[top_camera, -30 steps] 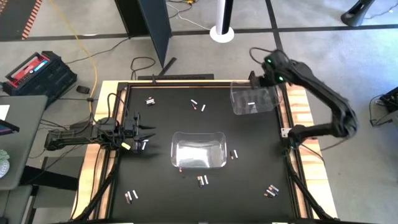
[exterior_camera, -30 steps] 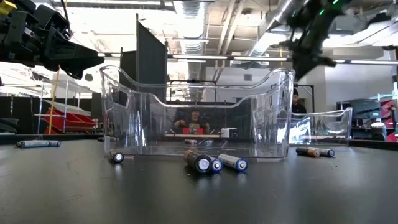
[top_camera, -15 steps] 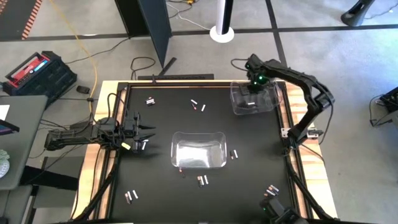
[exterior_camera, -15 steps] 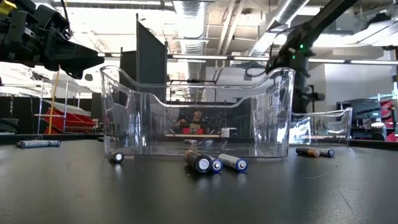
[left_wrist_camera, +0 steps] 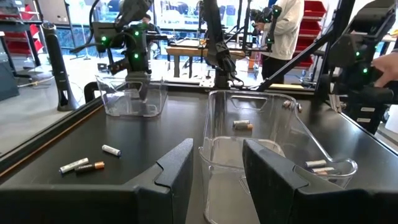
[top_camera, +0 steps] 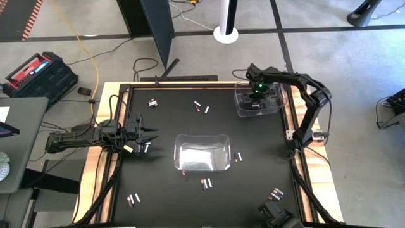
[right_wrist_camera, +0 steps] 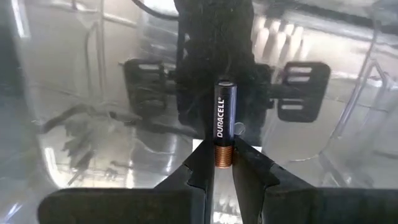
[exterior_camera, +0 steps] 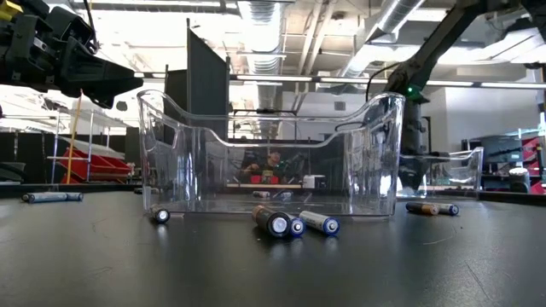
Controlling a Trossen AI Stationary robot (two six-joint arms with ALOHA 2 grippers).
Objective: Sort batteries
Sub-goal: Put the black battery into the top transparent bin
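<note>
A black-and-copper battery [right_wrist_camera: 225, 123] stands pinched by its copper end in the closed jaws of the right gripper [top_camera: 255, 95], which hangs inside the clear bin [top_camera: 273, 105] at the far right corner of the black worktop [top_camera: 171, 114]. Other batteries [top_camera: 205, 183] lie scattered around the middle bin [top_camera: 201, 152], while the left gripper [left_wrist_camera: 214, 163] waits at the left edge, jaws partly open and empty. A clean drop likely means lowering close to the bin floor before the jaws part, so the cell cannot bounce out.
</note>
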